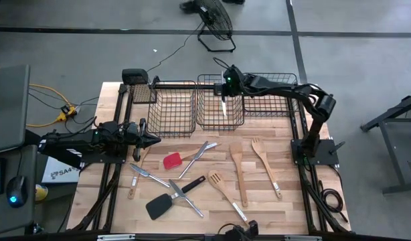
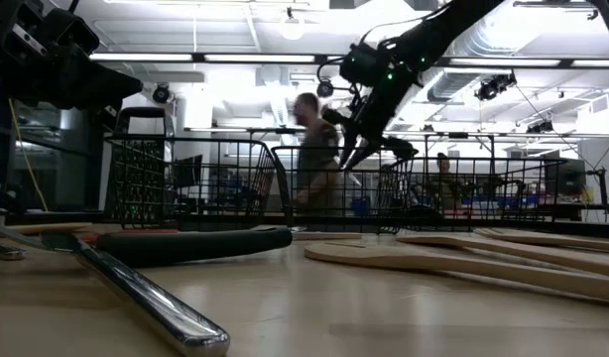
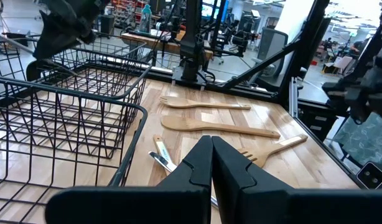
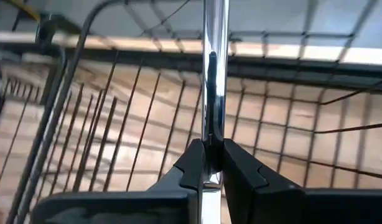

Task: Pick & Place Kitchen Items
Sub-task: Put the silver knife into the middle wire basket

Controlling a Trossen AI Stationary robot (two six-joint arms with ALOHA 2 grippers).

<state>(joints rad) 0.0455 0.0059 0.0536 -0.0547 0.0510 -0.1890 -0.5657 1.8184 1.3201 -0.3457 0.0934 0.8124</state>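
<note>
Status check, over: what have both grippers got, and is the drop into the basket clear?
Right gripper shut on silver utensil, hanging over middle wire basket. Left gripper shut, empty, beside left basket. Nothing blocking the drop.

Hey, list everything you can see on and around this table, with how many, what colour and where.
wire baskets: three, black, in a row at the table's back
wooden utensils: at least three, pale, right half
red spatula: one, red head, centre-left
black turner: one, front
silver cutlery: several loose pieces, centre
silver utensil: one, held over the middle basket
floor fan: one, black, beyond the table
person: one standing, in the room behind
left arm: dark, left side, jaws shut, empty
right arm: dark, over the baskets, jaws shut on the silver utensil
</note>
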